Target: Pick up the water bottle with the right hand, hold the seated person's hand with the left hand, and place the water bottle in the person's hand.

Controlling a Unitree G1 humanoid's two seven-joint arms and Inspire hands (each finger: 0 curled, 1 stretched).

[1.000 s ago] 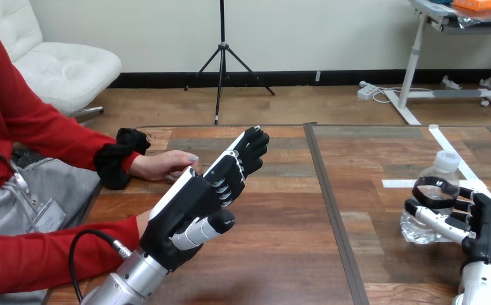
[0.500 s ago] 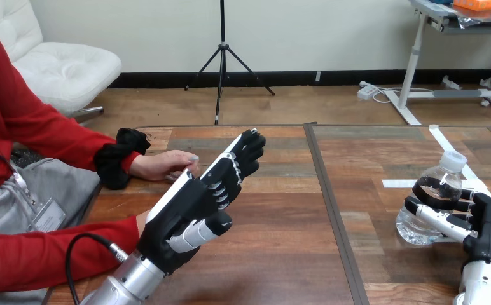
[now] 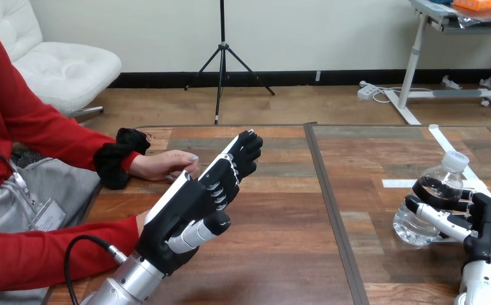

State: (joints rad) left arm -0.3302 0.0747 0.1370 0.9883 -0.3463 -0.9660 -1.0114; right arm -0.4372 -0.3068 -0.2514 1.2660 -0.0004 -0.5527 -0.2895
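Evidently for lifting, the right hand (image 3: 486,223) wraps its fingers round the water bottle (image 3: 435,185); the left hand (image 3: 189,204), straight-fingered and empty, flanks the person's hand (image 3: 162,164).

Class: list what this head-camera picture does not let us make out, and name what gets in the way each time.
1. Head view: whether the left hand touches the person's hand; they overlap, hiding any contact.
2. Head view: whether the water bottle rests on the table or is lifted; the right hand covers its near side.
3. Head view: the right forearm, cut off by the bottom edge.
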